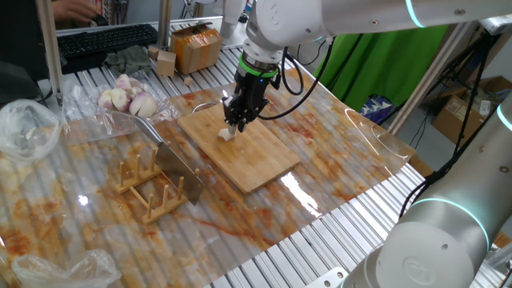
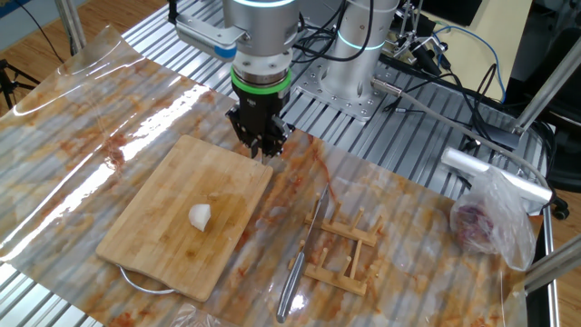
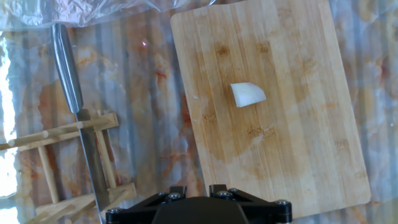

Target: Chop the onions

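Observation:
One small pale onion (image 1: pixel 227 134) chunk lies on the wooden board (image 1: pixel 260 156), near the board's middle in the other fixed view: onion (image 2: pixel 200 216), board (image 2: pixel 150 241). The hand view shows the onion (image 3: pixel 247 94) alone on the board (image 3: pixel 298 149). My gripper (image 1: pixel 238 122) hangs well above the board's far edge, apart from the chunk. In the other fixed view the gripper (image 2: pixel 260 150) points down over the board's corner. Its jaws stand a narrow gap apart with nothing between them; only their stubs show at the gripper (image 3: pixel 198 190) in the hand view.
A knife (image 2: pixel 300 263) rests across a small wooden rack (image 2: pixel 340 250) beside the board, its steel handle (image 3: pixel 67 71) pointing away. Whole pinkish bulbs (image 1: pixel 128 94) sit on plastic at the back. A cardboard box (image 1: pixel 196 46) and crumpled bags (image 1: pixel 28 128) ring the table.

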